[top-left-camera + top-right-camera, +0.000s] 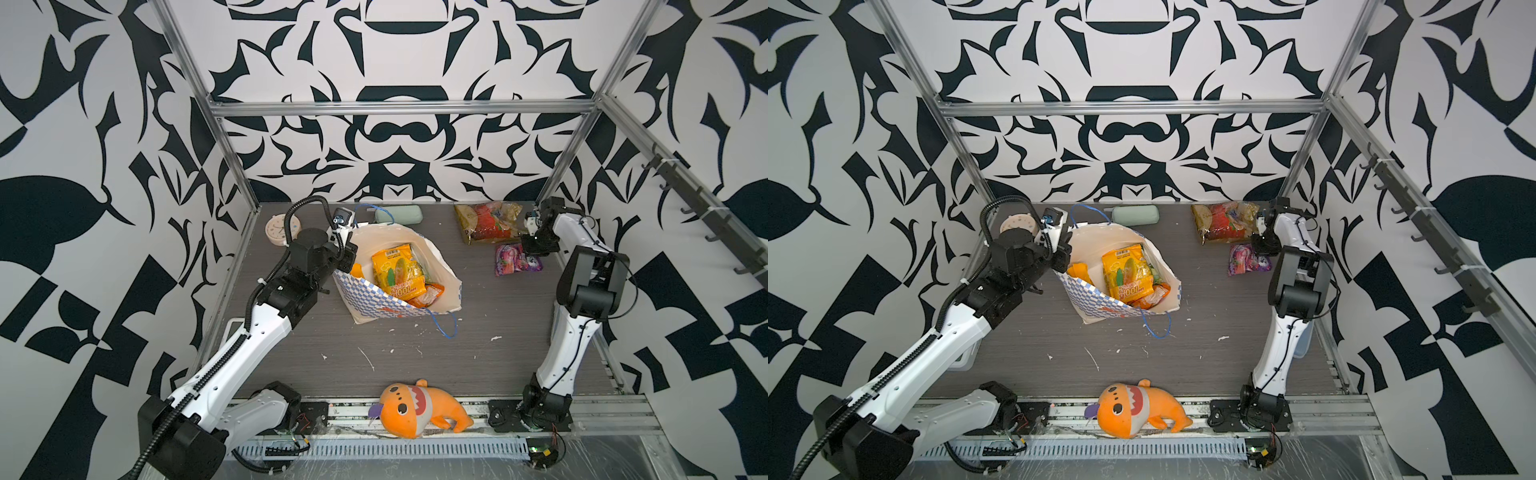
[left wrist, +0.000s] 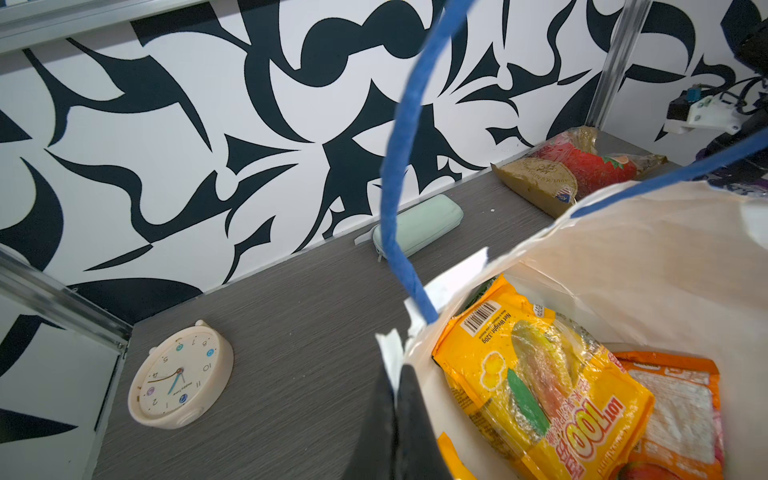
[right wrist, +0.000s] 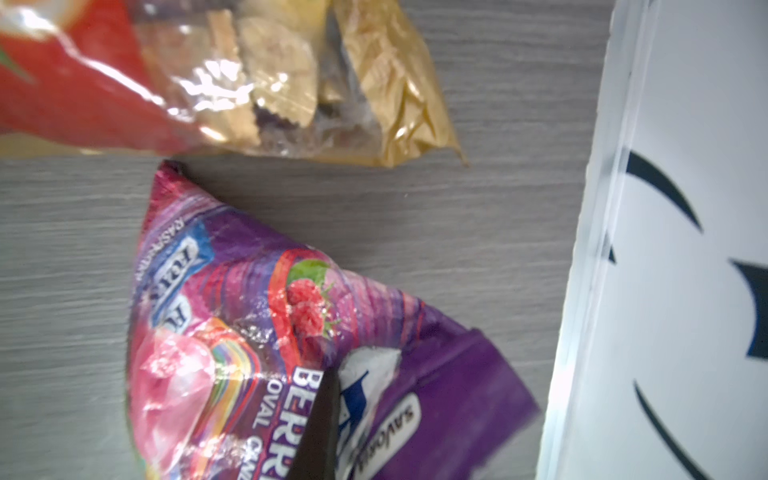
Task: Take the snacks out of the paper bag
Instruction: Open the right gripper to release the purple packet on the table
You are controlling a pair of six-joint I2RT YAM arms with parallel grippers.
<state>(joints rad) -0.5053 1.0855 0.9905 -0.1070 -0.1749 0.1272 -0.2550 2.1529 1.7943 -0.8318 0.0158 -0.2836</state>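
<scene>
Two out! purple packet lay right under the right claw, clear packet just beyond it | yellow packet and more sat in the paper bag, left claw clenched on its rim | right claw's grip: couldn't tell | most seemingly left.

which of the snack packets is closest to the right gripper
The purple glossy berry candy packet, directly by the right gripper. The clear red-and-yellow packet lies farther back; the yellow packet and orange packet are inside the blue-and-white checkered paper bag.
</scene>
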